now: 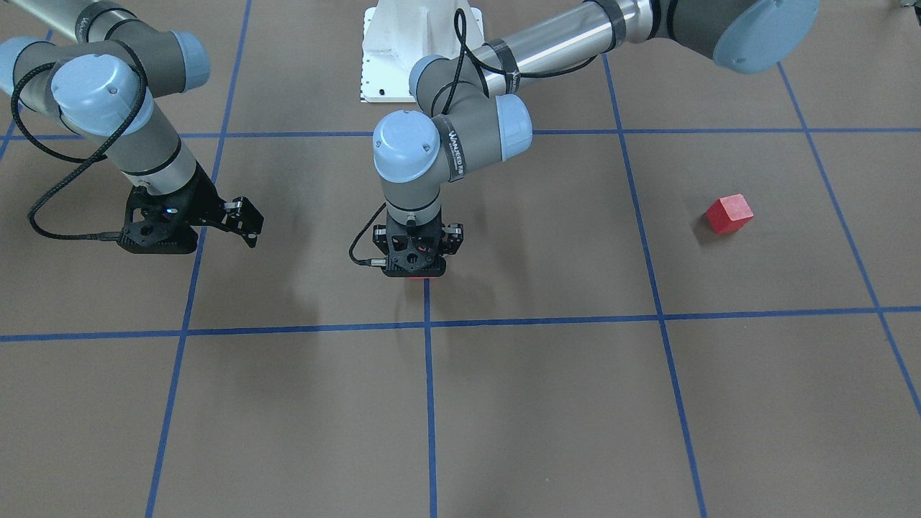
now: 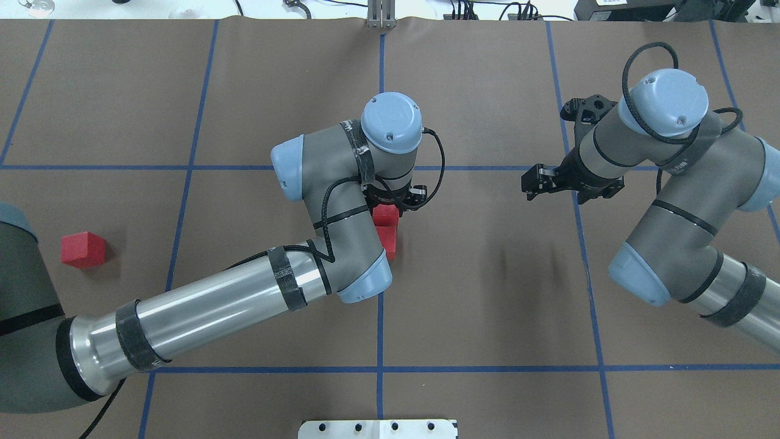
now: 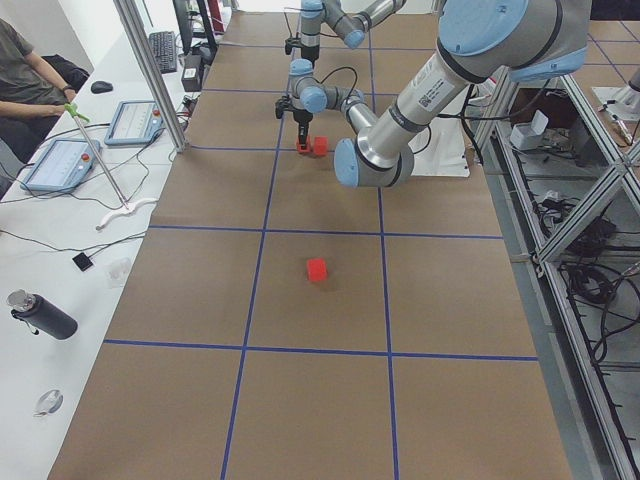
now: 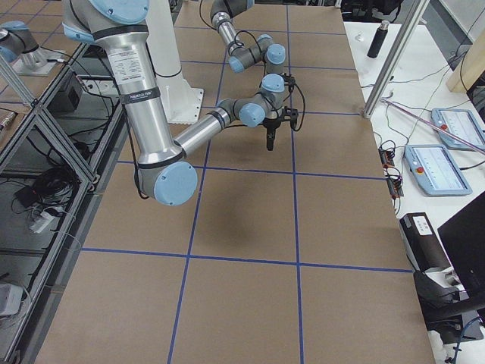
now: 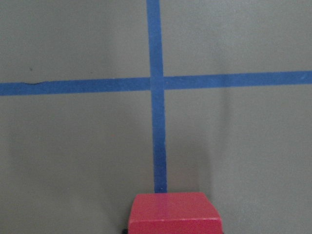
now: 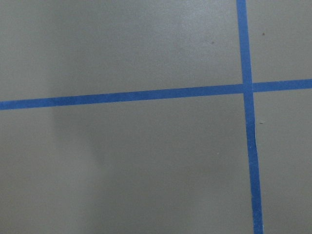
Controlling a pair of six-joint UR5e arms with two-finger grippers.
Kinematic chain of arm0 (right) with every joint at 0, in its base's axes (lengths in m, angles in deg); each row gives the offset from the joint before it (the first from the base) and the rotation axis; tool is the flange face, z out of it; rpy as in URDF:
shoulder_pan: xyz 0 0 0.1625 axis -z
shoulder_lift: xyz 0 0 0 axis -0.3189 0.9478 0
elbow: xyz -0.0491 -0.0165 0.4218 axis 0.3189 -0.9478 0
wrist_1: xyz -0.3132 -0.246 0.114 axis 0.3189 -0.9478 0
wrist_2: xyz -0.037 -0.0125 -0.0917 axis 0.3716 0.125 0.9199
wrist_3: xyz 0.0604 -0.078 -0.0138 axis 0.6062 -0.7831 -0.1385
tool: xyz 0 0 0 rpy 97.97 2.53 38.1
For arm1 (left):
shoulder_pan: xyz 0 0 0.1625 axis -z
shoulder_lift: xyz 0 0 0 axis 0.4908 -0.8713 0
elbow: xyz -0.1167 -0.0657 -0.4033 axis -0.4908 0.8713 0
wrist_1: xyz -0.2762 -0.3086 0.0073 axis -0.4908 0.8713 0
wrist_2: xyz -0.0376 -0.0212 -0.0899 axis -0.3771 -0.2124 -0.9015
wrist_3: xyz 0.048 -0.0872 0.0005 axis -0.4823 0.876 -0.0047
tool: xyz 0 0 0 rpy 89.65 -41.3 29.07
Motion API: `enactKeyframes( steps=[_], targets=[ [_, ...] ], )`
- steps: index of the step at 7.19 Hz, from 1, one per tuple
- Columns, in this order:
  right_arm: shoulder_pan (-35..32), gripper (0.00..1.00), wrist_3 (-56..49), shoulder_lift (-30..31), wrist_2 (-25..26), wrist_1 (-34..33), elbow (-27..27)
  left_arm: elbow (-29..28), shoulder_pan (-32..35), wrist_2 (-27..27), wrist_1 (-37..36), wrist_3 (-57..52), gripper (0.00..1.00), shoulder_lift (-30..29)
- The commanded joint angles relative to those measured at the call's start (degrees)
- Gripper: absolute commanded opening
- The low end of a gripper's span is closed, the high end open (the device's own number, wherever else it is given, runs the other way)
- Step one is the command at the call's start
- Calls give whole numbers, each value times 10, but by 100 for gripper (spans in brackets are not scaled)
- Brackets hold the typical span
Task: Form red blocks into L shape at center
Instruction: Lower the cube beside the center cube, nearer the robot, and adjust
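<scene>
The table (image 2: 487,317) is a broad flat brown sheet, and the center (image 2: 469,286) is its middle patch, split by the vertical blue tape line (image 2: 380,317). The left arm (image 2: 213,305) reaches across to that line. The right arm (image 2: 670,244) hangs over the right-hand squares, well apart.

The left gripper (image 1: 417,272) points straight down at the line. It stands about half open and grips the red cube (image 2: 386,216) beneath it. The right gripper (image 2: 529,183) stands parted and holds nothing.

A second cube (image 2: 390,245) sits just nearer the robot, beside the first; whether the two touch is hidden. The third cube (image 2: 83,249) lies alone, far to the left.

The red blocks look rigid, light and matte, so they should neither slip nor crush. A pinch across two opposite flat faces, squared to them, looks the surest hold. Being so light, they will likely skate if nudged.

Around the lone cube the sheet is bare on every side, so a straight drop looks easy. At the line room is tight: fingers coming down beside the pair risk knocking them askew.
</scene>
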Motion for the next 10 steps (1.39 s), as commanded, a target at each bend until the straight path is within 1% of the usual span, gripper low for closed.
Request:
enactKeyframes(
  steps=[1, 5, 7, 10],
  targets=[
    [0, 100, 2, 0, 0, 0, 1, 0, -1, -1, 0, 0, 0, 0],
    [-1, 100, 6, -1, 0, 0, 5, 4, 0, -9, -3, 0, 0, 0],
    [-1, 100, 6, -1, 0, 0, 6, 29, -3, -12, -2, -1, 0, 28],
    [-1, 100, 6, -1, 0, 0, 6, 38, -4, -13, -2, 0, 0, 33]
  ],
)
